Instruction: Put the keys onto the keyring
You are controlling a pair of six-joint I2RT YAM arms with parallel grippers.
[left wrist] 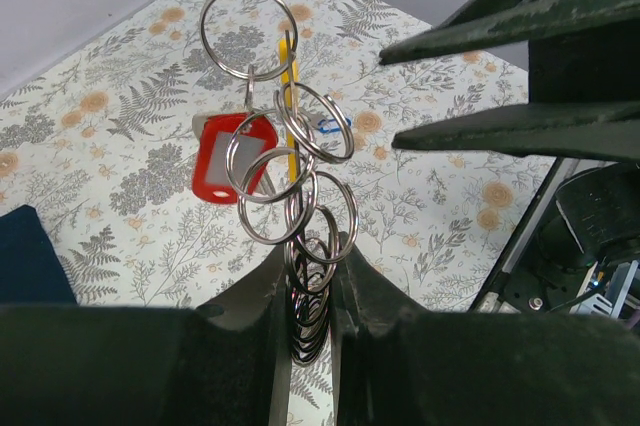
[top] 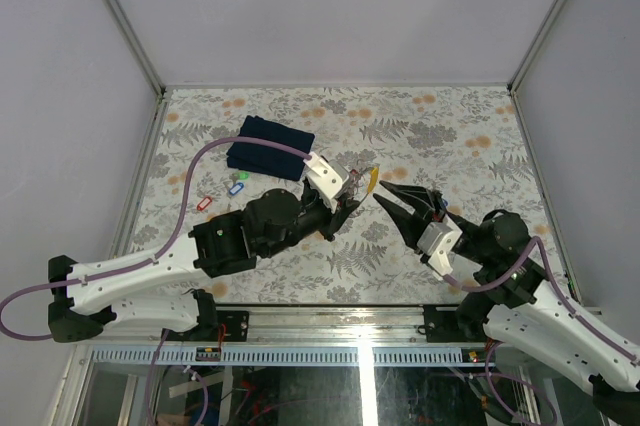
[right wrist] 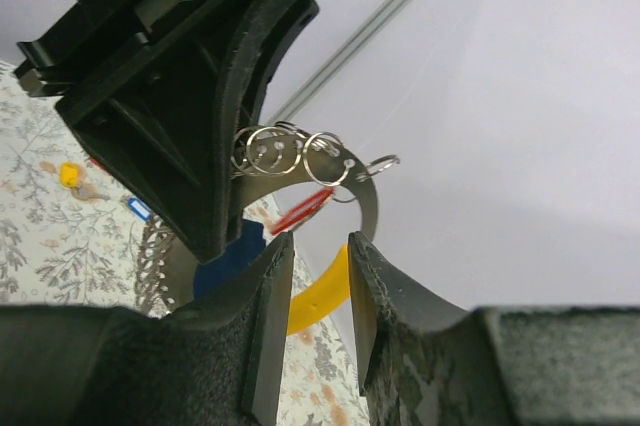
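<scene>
Left pincer (left wrist: 312, 246): closed on the keyring (right wrist: 366, 201), held up off the worktop (top: 450, 136) over its middle, a bunch of split rings (left wrist: 300, 196) standing above the fingers.
Right pincer (right wrist: 318, 246): jaws parted, the yellow part of the big hoop seen between them; the tips sit just beside the ring bunch, facing the left pincer.
Keys on the ring: a hung red-tagged key (left wrist: 233, 158) dangles from the bunch.
Keys not yet hung: a loose red-tagged key (top: 204, 203), a blue-tagged key (top: 236, 188) and a green-tagged key (top: 243, 176) lie on the worktop just beside the dark blue cloth (top: 270, 146), well apart from the right pincer.
Stage, as judged: partway; several keys remain to be fetched and threaded.
Risk 1: the keyring may drop if the left pincer opens too soon, since nothing else grips it.
Risk 2: the right fingers may snag a split ring on leaving, because tips and rings are so close; that would twist the keyring in its grip.
Risk 3: the crowded rings may tangle and hide the opening for the next key.
Risk 4: the loose keys lie flat and thin, so a pick could slip or drag the cloth.
</scene>
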